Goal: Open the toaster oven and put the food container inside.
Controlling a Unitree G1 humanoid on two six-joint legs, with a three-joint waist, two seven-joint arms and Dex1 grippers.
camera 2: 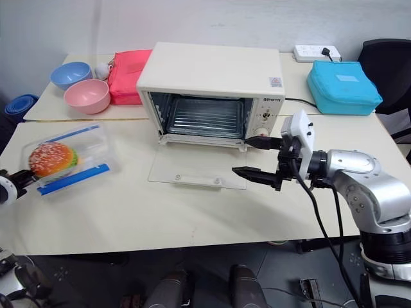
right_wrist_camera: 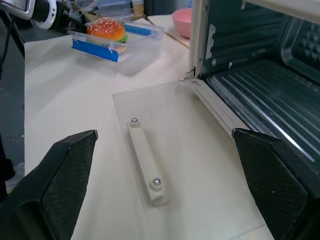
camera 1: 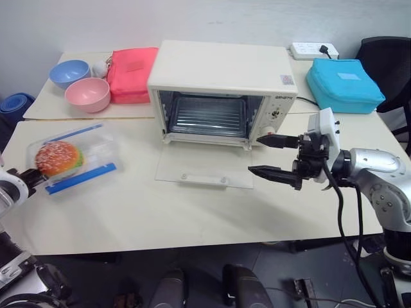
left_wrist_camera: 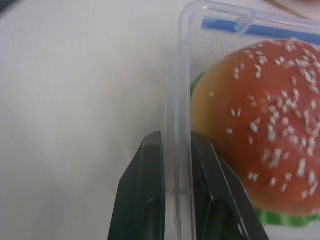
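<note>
With the toaster oven [camera 1: 221, 83] already open, its door [camera 1: 205, 168] flat on the table [camera 1: 192, 218], my left gripper [left_wrist_camera: 176, 145] pinches the food container [camera 1: 76, 157] by its wall, seemingly tilting it, while my right gripper [camera 1: 275, 156] waits agape beside the door.

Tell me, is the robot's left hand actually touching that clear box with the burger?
Touching. The left wrist view shows the left hand with both black fingers pressed against the food container wall between them.

Clear glossy plastic food container [camera 1: 77, 157], glass-doored toaster oven [camera 1: 221, 90]
</note>
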